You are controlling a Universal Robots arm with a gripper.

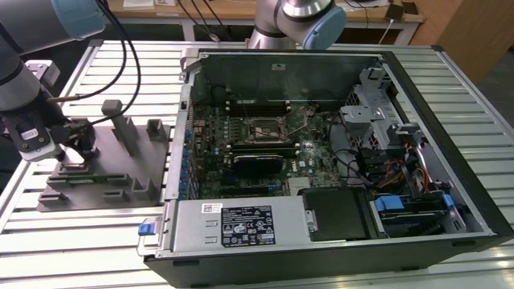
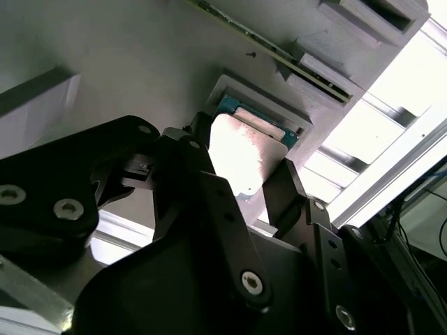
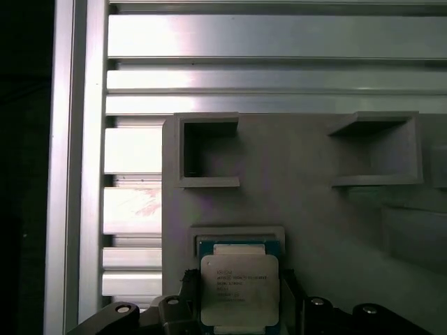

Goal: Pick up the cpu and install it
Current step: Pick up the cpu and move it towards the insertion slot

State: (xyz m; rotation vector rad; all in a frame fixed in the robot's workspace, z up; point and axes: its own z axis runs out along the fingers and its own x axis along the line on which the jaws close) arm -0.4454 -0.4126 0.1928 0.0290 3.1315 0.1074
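Observation:
The cpu [image 3: 239, 286] is a small square chip with a silvery top plate. It lies at a grey-rimmed pocket [image 3: 239, 244] in the grey plastic block [image 1: 120, 168] at the exterior view's left. My gripper [image 1: 74, 150] is down on that block. In both wrist views its black fingers [image 2: 283, 188] stand on either side of the cpu [image 2: 241, 150] and press against its edges, so my gripper [image 2: 241, 171] is shut on it. The black motherboard socket [image 1: 265, 129] sits inside the open computer case, well to the exterior view's right of the gripper.
The grey block carries upright posts [image 1: 120, 123] and slotted holders close beside the gripper. The open case [image 1: 449, 180] has tall walls, a power supply [image 1: 241, 223] at the front and cables [image 1: 377, 162] at the right. A slatted aluminium table [image 1: 80, 241] lies under everything.

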